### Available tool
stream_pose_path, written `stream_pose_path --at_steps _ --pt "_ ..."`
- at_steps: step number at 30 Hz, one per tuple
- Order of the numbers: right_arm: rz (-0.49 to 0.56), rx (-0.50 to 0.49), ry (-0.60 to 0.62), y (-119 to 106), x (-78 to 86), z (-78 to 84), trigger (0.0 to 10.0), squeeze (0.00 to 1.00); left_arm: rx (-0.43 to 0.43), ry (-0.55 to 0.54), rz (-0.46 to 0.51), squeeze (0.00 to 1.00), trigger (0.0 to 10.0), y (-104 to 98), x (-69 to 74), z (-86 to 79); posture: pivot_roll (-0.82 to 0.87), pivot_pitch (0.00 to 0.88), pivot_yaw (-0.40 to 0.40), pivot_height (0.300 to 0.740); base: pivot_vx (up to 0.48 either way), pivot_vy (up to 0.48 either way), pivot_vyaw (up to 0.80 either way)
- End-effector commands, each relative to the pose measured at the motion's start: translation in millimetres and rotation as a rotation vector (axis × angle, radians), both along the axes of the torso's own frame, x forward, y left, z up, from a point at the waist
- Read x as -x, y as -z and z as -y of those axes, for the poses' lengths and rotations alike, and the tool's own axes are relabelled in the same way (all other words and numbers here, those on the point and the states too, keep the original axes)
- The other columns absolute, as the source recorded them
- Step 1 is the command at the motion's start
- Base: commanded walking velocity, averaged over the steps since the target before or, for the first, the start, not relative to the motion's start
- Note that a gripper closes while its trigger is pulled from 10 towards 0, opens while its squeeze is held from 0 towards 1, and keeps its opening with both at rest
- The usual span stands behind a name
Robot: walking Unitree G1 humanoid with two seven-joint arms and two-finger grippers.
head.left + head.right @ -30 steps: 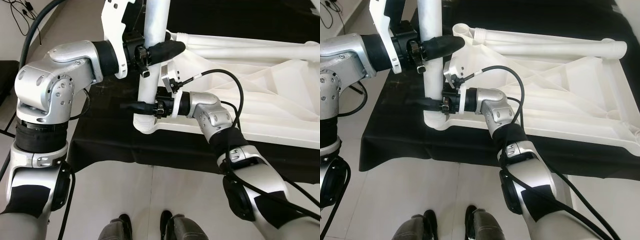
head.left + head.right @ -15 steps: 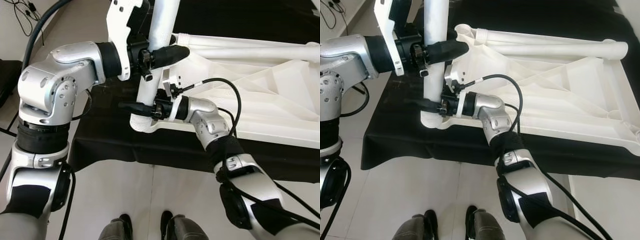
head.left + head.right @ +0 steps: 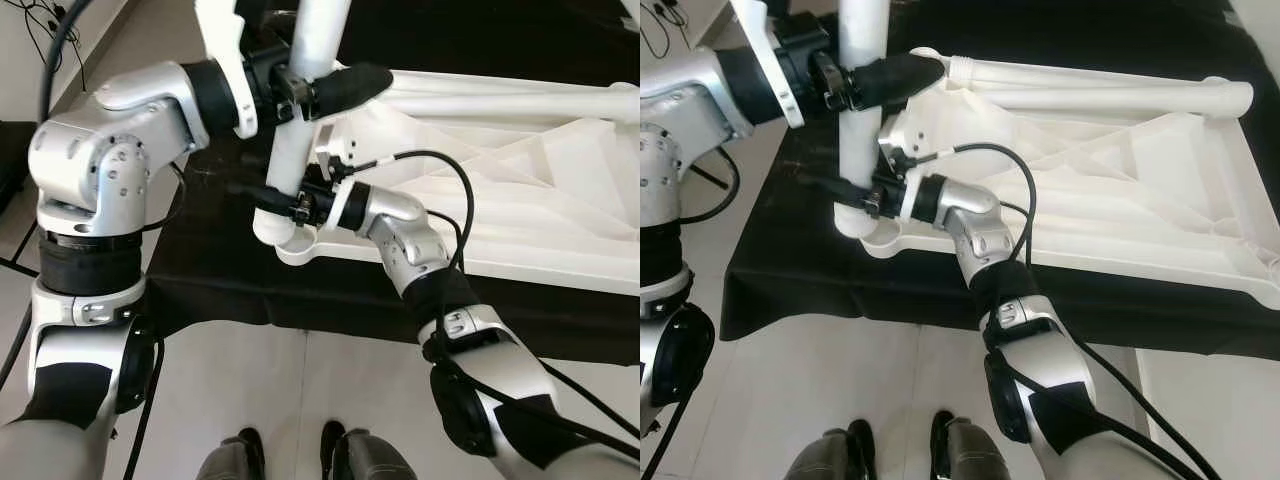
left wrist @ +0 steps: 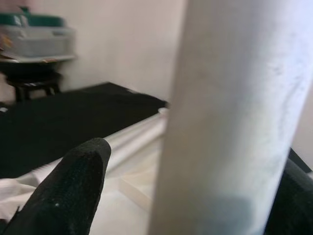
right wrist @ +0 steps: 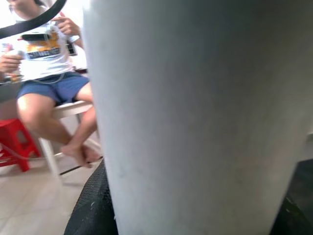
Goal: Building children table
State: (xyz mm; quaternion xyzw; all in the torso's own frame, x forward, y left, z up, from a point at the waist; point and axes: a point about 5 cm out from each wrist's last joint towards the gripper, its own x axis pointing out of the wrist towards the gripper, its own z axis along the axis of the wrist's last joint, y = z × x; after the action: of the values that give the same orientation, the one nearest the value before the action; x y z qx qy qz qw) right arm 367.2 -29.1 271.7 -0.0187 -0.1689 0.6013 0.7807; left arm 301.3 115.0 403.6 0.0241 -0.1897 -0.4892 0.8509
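Note:
A white round table leg (image 3: 287,150) stands nearly upright, leaning a little to the right at the top. My left gripper (image 3: 328,82) is open around its upper part, and my right gripper (image 3: 268,196) is shut on it near the lower end. The upturned white table top (image 3: 520,190) lies on a black cloth (image 3: 205,265). The leg's lower end is at the left rim of the corner socket (image 3: 305,248). In the left wrist view the leg (image 4: 230,117) stands close beside one black finger (image 4: 68,191). The leg (image 5: 195,112) also looms large in the right wrist view.
Two more white legs (image 3: 1090,92) lie along the far side of the table top. My feet (image 3: 290,455) stand on pale floor tiles before the cloth's edge. A person (image 5: 49,68) sits on a white stool, with a red stool (image 5: 12,147) beside them.
Both arms have carried the leg a little left and up. Its lower end has come off the middle of the corner socket, whose ring now shows beside it.

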Motion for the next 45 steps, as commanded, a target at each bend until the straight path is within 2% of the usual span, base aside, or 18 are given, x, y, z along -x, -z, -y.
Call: stream_pose_path --at_steps 1,6,8,13,14,16,17,18,19,20,21,24,26,29,34,39,42,45 --pt "0.013 -0.036 0.060 -6.9 -4.2 2.8 0.0 0.00 0.057 -0.045 0.083 1.00 10.0 -20.4 11.4 -14.8 -0.17 0.192 -0.050 0.740 0.000 0.000 0.00" --pt "0.000 -0.095 0.156 -14.7 -11.7 12.3 0.0 0.00 0.128 -0.102 0.125 1.00 10.0 -34.7 18.9 -28.0 -0.17 0.192 -0.053 0.740 0.000 0.000 0.00" --pt "-0.022 -0.152 0.203 -21.1 -16.5 21.6 0.0 0.00 0.185 -0.125 0.140 1.00 10.0 -42.4 29.6 -40.2 -0.17 0.196 -0.055 0.740 0.000 0.000 0.00" --pt "-0.046 -0.226 0.221 -26.3 -17.9 33.5 0.0 0.00 0.158 -0.101 0.091 1.00 10.0 -23.1 50.7 -50.2 -0.17 0.205 -0.055 0.740 0.000 0.000 0.00" --pt "-0.046 -0.236 0.222 -26.4 -17.3 35.5 0.0 0.00 0.095 -0.070 0.051 0.30 10.0 -0.4 58.8 -48.7 -0.16 0.212 -0.054 0.740 0.000 0.000 0.00" --pt "-0.046 -0.236 0.222 -26.4 -17.3 35.5 0.0 0.00 0.095 -0.070 0.051 0.30 10.0 -0.4 58.8 -48.7 -0.16 0.212 -0.054 0.740 0.000 0.000 0.00" --pt "-0.044 -0.237 0.224 -26.1 -16.8 36.4 8.3 0.00 0.027 -0.049 0.003 0.00 10.0 22.8 66.1 -46.2 -0.16 0.219 -0.053 0.740 0.000 0.000 0.00" --pt "-0.044 -0.237 0.224 -26.1 -16.8 36.4 8.3 0.00 0.027 -0.049 0.003 0.00 10.0 22.8 66.1 -46.2 -0.16 0.219 -0.053 0.740 0.000 0.000 0.00" --pt "-0.045 -0.236 0.228 -25.4 -16.6 37.6 10.0 0.00 -0.053 -0.046 -0.064 0.00 10.0 54.5 74.3 -42.4 -0.16 0.230 -0.055 0.740 0.000 0.000 0.00" --pt "-0.045 -0.236 0.228 -25.4 -16.6 37.6 10.0 0.00 -0.053 -0.046 -0.064 0.00 10.0 54.5 74.3 -42.4 -0.16 0.230 -0.055 0.740 0.000 0.000 0.00" --pt "-0.039 -0.227 0.223 -24.5 -15.7 38.4 10.0 0.00 -0.115 -0.081 -0.137 0.00 10.0 84.3 81.9 -40.5 -0.16 0.237 -0.054 0.740 0.000 0.000 0.00" --pt "-0.026 -0.207 0.205 -23.6 -13.9 38.3 10.0 0.00 -0.138 -0.120 -0.187 0.00 10.0 103.4 87.2 -40.0 -0.15 0.248 -0.056 0.740 0.000 0.000 0.00" --pt "0.031 -0.118 0.099 -16.5 -2.9 32.6 10.0 0.00 -0.133 -0.255 -0.286 0.00 10.0 135.2 93.4 -43.2 -0.15 0.260 -0.059 0.740 0.000 0.000 0.00" --pt "0.063 -0.033 0.005 -7.8 8.0 26.4 10.0 0.00 -0.142 -0.400 -0.389 0.00 10.0 165.3 102.4 -44.7 -0.15 0.276 -0.069 0.740 0.000 0.000 0.00" --pt "0.064 0.013 -0.021 -1.4 11.4 22.8 10.0 0.00 -0.160 -0.538 -0.481 0.00 10.0 194.6 112.3 -46.4 -0.15 0.285 -0.079 0.740 0.000 0.000 0.00" --pt "0.027 0.061 0.113 7.7 0.4 20.8 10.0 0.00 -0.253 -0.711 -0.537 0.00 10.0 235.7 124.3 -46.6 -0.17 0.298 -0.101 0.740 0.000 0.000 0.00" --pt "0.021 0.065 0.130 8.4 0.1 21.2 10.0 0.00 -0.272 -0.730 -0.526 0.00 10.0 239.8 127.4 -45.6 -0.17 0.298 -0.101 0.740 0.000 0.000 0.00" --pt "-0.006 0.060 0.142 9.4 -0.2 24.3 10.0 0.00 -0.225 -0.793 -0.504 0.00 10.0 236.2 128.1 -47.7 -0.18 0.314 -0.114 0.740 0.000 0.000 0.00"
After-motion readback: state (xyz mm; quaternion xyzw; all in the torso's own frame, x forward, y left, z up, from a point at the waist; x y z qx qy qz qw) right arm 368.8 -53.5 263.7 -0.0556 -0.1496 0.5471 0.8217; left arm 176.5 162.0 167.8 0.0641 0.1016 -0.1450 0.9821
